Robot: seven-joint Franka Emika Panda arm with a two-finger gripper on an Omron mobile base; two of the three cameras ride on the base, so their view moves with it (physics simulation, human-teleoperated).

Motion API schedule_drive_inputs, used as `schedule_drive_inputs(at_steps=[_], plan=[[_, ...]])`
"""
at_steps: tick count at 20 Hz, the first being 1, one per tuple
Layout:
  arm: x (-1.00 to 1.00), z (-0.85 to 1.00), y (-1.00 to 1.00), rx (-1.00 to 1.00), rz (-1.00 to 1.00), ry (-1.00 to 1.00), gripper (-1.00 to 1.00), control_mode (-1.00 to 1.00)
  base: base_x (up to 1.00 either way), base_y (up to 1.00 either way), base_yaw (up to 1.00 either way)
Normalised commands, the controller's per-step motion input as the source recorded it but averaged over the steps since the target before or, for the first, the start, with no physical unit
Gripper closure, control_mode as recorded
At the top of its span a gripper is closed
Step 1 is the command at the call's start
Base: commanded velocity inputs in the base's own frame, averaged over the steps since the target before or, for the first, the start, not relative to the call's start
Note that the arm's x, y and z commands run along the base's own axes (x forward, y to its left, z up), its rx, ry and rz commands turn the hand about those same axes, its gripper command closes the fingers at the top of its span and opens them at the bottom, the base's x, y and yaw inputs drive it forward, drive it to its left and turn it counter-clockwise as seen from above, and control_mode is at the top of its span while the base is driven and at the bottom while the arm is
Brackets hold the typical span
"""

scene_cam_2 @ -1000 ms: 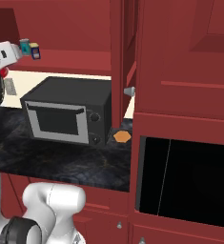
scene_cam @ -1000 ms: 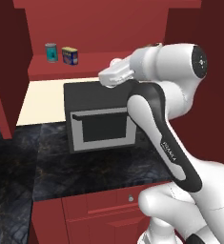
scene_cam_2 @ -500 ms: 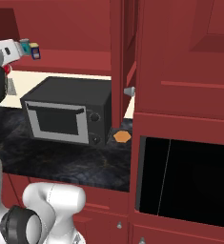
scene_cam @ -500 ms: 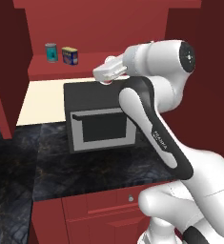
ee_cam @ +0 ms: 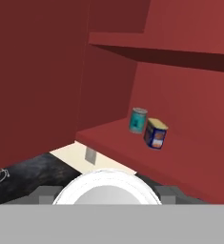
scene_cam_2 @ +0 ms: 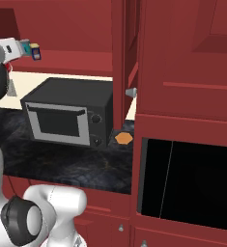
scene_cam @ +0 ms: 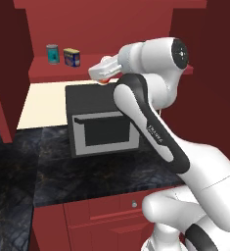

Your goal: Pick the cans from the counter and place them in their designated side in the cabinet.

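Observation:
My gripper point(scene_cam: 104, 77) hangs above the microwave, level with the cabinet shelf point(scene_cam: 48, 72), shut on the red can point(scene_cam: 105, 80); a sliver of red shows under the hand. In the hand view the can's round silver top point(ee_cam: 106, 185) sits between my gripper's point(ee_cam: 106, 196) fingers. The navy-blue can point(scene_cam: 72, 57) with yellow top stands on the shelf's left part, beside a teal can point(scene_cam: 52, 53). Both show ahead of the hand, the navy can point(ee_cam: 155, 133) and the teal can point(ee_cam: 137, 120). The black counter point(scene_cam: 18, 162) lies below.
A black-and-grey microwave point(scene_cam: 104, 122) stands on the counter right under the hand. A small orange object point(scene_cam_2: 123, 138) lies on the counter by the microwave's right side. Dark red cabinet side panels point(scene_cam_2: 119, 62) flank the shelf. A tall unit with a black oven door point(scene_cam_2: 182, 183) stands to the right.
The hand has moved up and left toward the cabinet shelf with the red can still held. The cans on the shelf have not moved.

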Motion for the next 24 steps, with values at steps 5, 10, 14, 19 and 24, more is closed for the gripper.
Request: schedule_drive_inputs(at_steps=[5,10,14,19,24], plan=[[0.20,0.00,0.12,0.00,0.01,0.03,1.00,-1.00,0.00,0.00,0.00],[0.21,0.00,0.17,-0.01,0.00,0.04,1.00,-1.00,0.00,0.00,0.00],[0.22,0.00,0.14,0.00,0.00,0.03,1.00,-1.00,0.00,0.00,0.00],[0.25,0.00,0.13,0.00,0.01,0.02,1.00,-1.00,0.00,0.00,0.00],[0.24,0.00,0.12,-0.01,0.01,0.00,1.00,-1.00,0.00,0.00,0.00]])
